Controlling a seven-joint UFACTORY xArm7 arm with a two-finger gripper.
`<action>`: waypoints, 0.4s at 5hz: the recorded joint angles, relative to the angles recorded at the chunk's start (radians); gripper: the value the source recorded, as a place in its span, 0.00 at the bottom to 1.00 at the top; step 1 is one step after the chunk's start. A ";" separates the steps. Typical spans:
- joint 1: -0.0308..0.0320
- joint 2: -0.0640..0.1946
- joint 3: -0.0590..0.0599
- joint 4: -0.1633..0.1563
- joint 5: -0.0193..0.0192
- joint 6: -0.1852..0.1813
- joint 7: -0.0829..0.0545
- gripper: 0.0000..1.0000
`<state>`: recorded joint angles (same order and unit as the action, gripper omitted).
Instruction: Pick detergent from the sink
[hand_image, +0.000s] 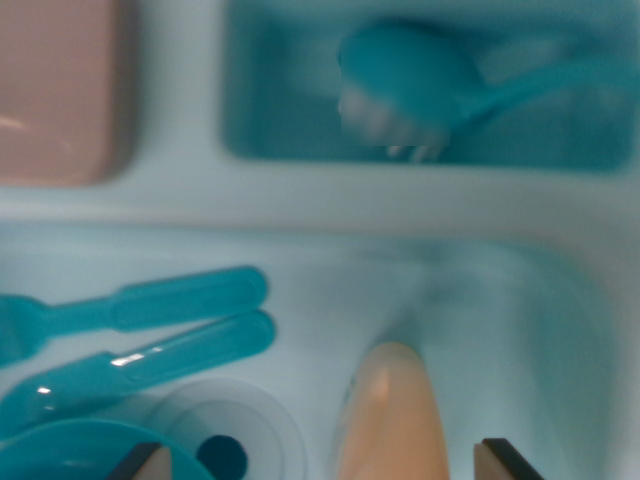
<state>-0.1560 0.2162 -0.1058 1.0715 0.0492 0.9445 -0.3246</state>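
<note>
In the sink (560, 330) the detergent (392, 425) stands at the near edge, between the pincer (320, 462) tips. Two utensils (140, 330) lie side by side to its left, above the drain (222, 452). Behind, a brush (420, 90) rests in a separate compartment (260, 120).

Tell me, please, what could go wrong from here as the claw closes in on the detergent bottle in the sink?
The detergent bottle sits nearer the wrist view's right finger than the left, so the open claw may close off-centre and push it aside. The left finger hangs by the teal utensils and drain, and could snag them. The blurred picture makes alignment hard to judge.
</note>
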 joint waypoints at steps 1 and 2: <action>-0.0043 0.010 -0.005 -0.018 0.0031 -0.023 -0.013 0.00; -0.0043 0.010 -0.005 -0.018 0.0031 -0.023 -0.013 0.00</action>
<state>-0.1603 0.2260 -0.1108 1.0531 0.0524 0.9217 -0.3374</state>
